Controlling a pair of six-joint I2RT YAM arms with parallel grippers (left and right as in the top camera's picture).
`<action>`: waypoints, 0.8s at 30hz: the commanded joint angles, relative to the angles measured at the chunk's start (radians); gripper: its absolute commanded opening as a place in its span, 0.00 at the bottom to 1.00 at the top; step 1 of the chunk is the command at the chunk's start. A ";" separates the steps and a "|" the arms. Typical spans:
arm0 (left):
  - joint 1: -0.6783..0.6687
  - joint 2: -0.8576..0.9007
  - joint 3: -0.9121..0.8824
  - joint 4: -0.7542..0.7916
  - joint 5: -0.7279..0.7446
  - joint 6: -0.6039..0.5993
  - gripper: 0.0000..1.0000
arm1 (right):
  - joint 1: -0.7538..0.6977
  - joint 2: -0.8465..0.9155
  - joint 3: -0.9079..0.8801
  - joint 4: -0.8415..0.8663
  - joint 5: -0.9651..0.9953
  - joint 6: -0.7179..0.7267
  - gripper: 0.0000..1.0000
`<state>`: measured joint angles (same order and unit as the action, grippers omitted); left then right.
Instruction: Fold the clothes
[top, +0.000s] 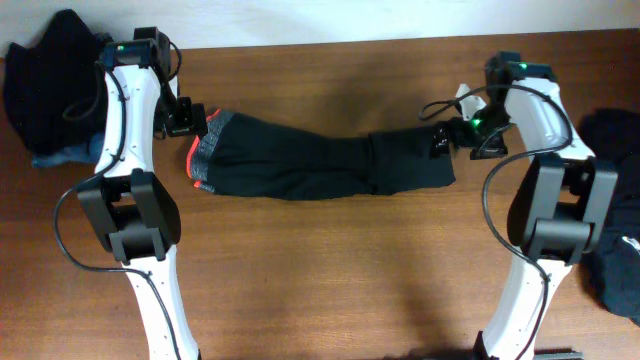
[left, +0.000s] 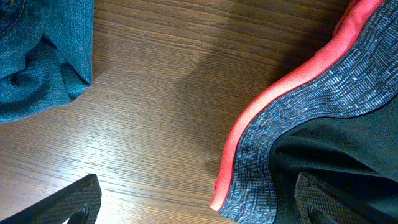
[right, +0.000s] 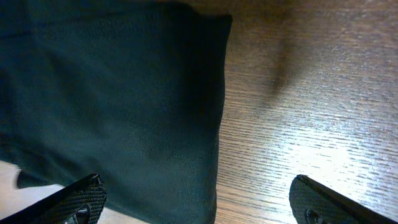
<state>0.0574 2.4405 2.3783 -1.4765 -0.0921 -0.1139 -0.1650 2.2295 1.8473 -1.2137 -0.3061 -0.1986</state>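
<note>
A long black trouser-like garment (top: 320, 165) with a grey waistband and red trim (top: 193, 160) lies stretched across the table. My left gripper (top: 190, 118) is open above its waistband end; in the left wrist view the red trim (left: 261, 118) lies between the open fingers (left: 199, 208). My right gripper (top: 452, 137) is open over the leg end; the right wrist view shows the black fabric edge (right: 124, 112) between its spread fingers (right: 199, 202). Blue denim jeans (left: 37, 56) lie at the far left under a dark garment (top: 45, 80).
A pile of dark clothes (top: 615, 210) lies at the right table edge. The wooden table (top: 330, 270) stretches in front of the garment. A white part of my own hand sits behind the right gripper.
</note>
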 joint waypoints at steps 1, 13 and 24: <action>0.003 -0.026 -0.008 -0.001 0.010 -0.009 0.99 | -0.027 0.004 -0.010 0.001 -0.159 -0.064 0.99; 0.003 -0.026 -0.008 -0.001 0.010 -0.009 0.99 | -0.039 0.013 -0.088 0.056 -0.205 -0.063 0.99; 0.003 -0.026 -0.008 -0.001 0.010 -0.009 0.99 | -0.039 0.067 -0.090 0.070 -0.265 -0.063 0.99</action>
<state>0.0574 2.4405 2.3783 -1.4765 -0.0921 -0.1139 -0.2024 2.2646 1.7645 -1.1461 -0.5362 -0.2470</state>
